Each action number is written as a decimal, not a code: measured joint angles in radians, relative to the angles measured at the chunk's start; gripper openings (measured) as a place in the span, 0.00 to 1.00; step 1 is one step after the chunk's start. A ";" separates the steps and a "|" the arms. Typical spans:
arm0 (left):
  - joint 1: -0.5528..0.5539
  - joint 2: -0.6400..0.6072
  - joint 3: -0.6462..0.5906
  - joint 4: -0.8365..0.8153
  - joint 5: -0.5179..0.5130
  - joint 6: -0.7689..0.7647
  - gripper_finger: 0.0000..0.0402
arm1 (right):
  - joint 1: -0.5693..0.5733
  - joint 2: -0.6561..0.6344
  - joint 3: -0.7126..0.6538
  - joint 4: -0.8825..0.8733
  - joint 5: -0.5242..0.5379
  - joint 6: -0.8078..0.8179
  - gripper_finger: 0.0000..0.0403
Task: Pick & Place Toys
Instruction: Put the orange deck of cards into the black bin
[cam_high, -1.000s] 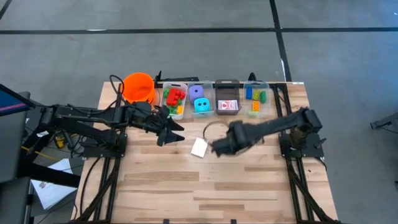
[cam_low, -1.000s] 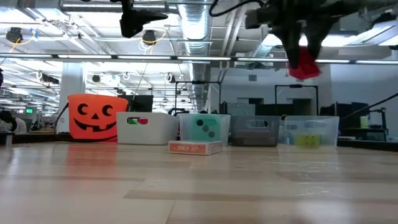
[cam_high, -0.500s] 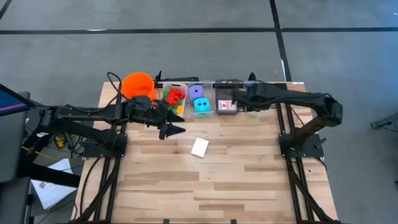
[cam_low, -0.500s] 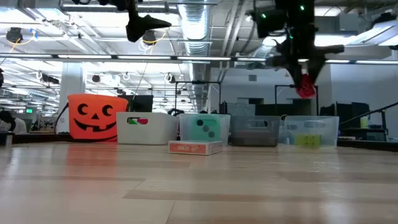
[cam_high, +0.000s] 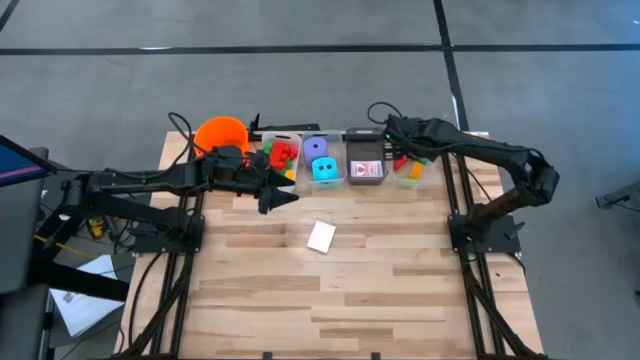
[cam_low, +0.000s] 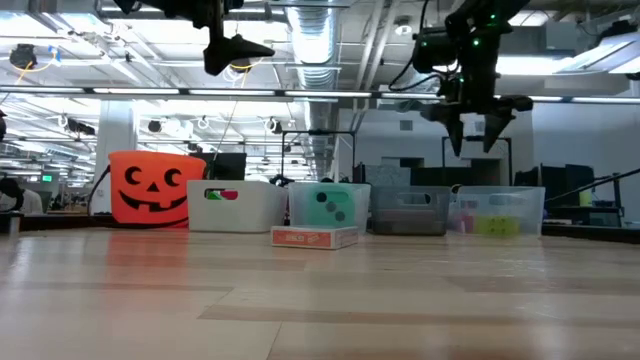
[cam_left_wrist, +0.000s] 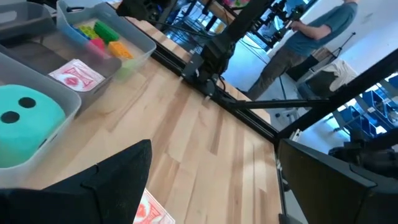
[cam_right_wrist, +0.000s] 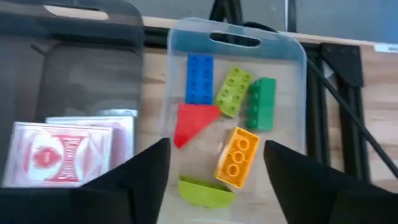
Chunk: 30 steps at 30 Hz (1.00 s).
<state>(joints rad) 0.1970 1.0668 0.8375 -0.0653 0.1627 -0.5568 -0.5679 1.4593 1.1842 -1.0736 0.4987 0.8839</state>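
My right gripper (cam_high: 402, 158) (cam_right_wrist: 216, 150) hangs open over the clear bin (cam_right_wrist: 236, 28) at the right end of the far row. It holds nothing. In that bin lie a red wedge brick (cam_right_wrist: 193, 121) and blue, green and yellow bricks. My left gripper (cam_high: 288, 196) (cam_left_wrist: 212, 149) stands open and empty in the air near the left bins. A red-and-white card pack (cam_high: 321, 236) (cam_low: 314, 237) lies flat on the table's middle. The teal die (cam_left_wrist: 25, 134) and the purple die (cam_high: 318, 147) sit in the second bin. More cards (cam_right_wrist: 59, 155) lie in the third.
An orange pumpkin bucket (cam_high: 222, 138) stands at the far left. Beside it is a bin (cam_high: 262, 160) of red, green and yellow bricks. The four bins line the far edge. The wooden table (cam_high: 350, 290) is bare in its near half. A person (cam_left_wrist: 311, 37) stands beyond the table.
My right gripper has carried a red brick from above the table's middle toward the far right bin. It has opened there, and the brick now lies in the bin. My left gripper has swung a little toward the far edge, still open.
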 joint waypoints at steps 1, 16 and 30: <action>0.000 0.000 0.000 -0.003 0.000 0.001 0.85 | 0.001 0.000 0.000 0.013 -0.001 -0.004 0.63; -0.033 0.060 0.000 -0.069 -0.036 0.257 0.85 | 0.443 0.000 0.000 0.351 0.001 0.021 0.70; -0.202 0.172 0.000 -0.129 -0.122 0.291 0.85 | 0.766 0.001 0.000 0.536 -0.130 0.525 0.70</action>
<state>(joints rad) -0.0051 1.2391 0.8375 -0.1946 0.0412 -0.2653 0.1976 1.4605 1.1839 -0.5372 0.3689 1.4087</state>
